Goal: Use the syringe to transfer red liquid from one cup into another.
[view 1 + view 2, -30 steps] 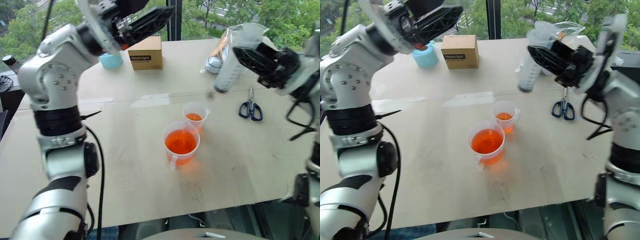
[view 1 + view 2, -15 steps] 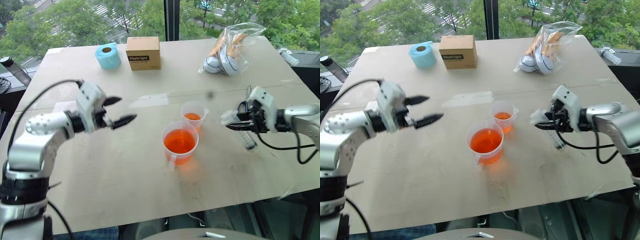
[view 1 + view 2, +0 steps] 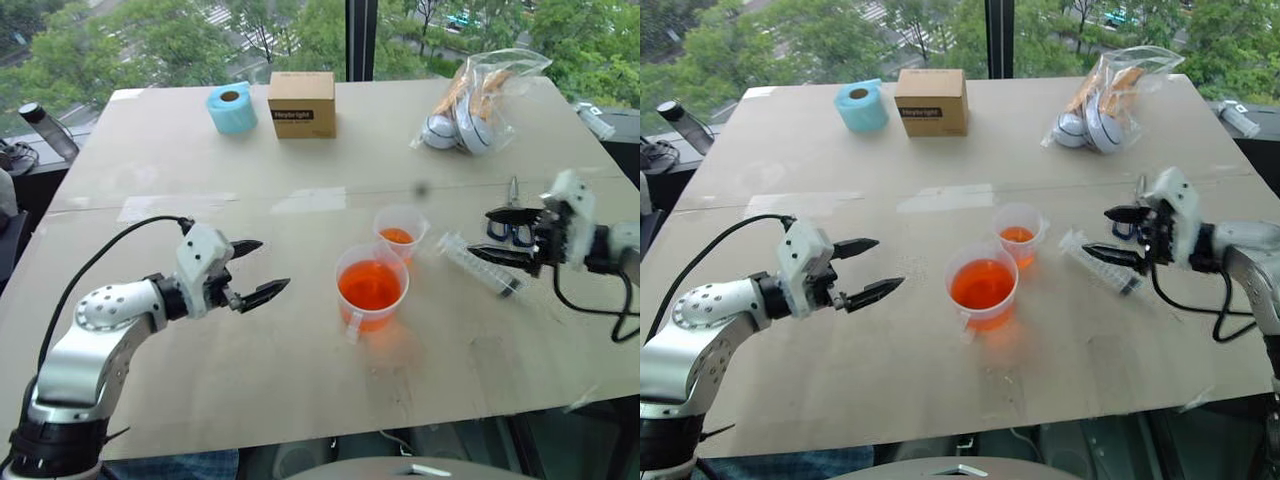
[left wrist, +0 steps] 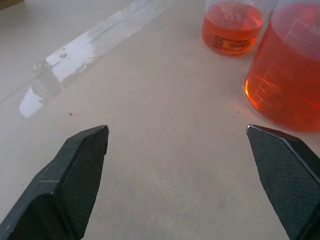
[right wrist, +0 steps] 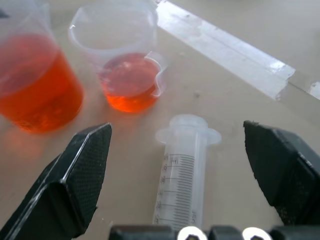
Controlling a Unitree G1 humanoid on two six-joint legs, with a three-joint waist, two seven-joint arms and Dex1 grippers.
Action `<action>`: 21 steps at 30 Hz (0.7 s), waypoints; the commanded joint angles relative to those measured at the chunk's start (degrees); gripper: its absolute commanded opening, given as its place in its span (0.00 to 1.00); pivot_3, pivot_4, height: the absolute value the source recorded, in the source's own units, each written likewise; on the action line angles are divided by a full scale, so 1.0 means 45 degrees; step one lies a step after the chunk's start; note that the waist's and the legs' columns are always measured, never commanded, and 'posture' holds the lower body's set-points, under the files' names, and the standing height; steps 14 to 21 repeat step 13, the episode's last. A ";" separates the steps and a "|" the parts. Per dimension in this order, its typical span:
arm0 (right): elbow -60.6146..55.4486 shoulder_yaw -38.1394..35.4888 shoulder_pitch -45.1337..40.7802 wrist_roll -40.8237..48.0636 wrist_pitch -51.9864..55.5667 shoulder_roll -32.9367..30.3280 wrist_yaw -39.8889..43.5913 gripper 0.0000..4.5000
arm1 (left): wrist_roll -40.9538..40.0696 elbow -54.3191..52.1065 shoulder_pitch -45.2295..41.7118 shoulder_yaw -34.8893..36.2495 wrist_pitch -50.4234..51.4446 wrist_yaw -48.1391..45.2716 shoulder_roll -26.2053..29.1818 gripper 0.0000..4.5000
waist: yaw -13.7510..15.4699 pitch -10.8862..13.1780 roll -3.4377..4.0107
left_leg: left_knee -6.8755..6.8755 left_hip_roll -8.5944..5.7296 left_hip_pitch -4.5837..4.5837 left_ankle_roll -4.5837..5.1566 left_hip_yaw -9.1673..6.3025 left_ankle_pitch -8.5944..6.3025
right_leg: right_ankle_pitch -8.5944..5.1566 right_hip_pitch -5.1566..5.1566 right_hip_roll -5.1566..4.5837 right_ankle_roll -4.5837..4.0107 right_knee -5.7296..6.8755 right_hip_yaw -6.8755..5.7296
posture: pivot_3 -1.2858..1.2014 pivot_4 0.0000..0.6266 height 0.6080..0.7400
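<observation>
1. Since a second ago both my arms have dropped from head height to just above the table (image 3: 150,150); my right gripper (image 3: 1118,233) was clamped on the syringe (image 3: 1100,262) in the air then, and has let go of it.
2. The table carries a clear bag (image 3: 478,95) at the far right, a cardboard box (image 3: 301,104) and a blue tape roll (image 3: 231,108) at the far edge.
3. My left gripper (image 3: 258,270) hovers left of the cups, fingers spread wide, holding nothing.
4. My right gripper sits right of the cups, fingers spread wide, with the syringe barrel lying between them on the table.
5. The larger handled cup (image 3: 371,292) stands near centre, well filled with red liquid (image 3: 370,284).
6. The syringe lies flat, right of the cups, tip pointing toward me and to the right.
7. The smaller cup (image 3: 399,230) stands just behind the larger one, a little red liquid in its bottom.
8. Blue-handled scissors (image 3: 512,222) lie behind the right gripper.
</observation>
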 commanded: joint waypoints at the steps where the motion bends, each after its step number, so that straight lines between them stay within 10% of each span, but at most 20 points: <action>1: 0.0571 -0.1939 0.2286 -0.0665 -0.2826 0.0342 0.0623 0.99 | 0.0549 -0.0742 0.0967 0.0285 -0.0968 0.0874 -0.0762 1.00 | 0.0000 0.0000 0.0001 | 0.0000 0.0000 0.0002 0.0000 0.0000 0.0000 | 0.0000 0.0003 -0.0001 0.0000 0.0001 0.0000 | 0.52 0.24 1.00; 21: 0.3954 -0.2397 0.4983 -0.1793 -0.7671 0.1623 0.1449 0.99 | 0.1721 -0.0650 0.4115 0.0057 -0.2653 0.1416 -0.2063 1.00 | -0.0333 -0.0046 0.0085 | -0.0079 0.0000 0.0274 0.0057 0.0012 -0.0036 | -0.0004 0.0206 -0.0015 -0.0027 0.0003 0.0025 | 0.52 0.24 1.00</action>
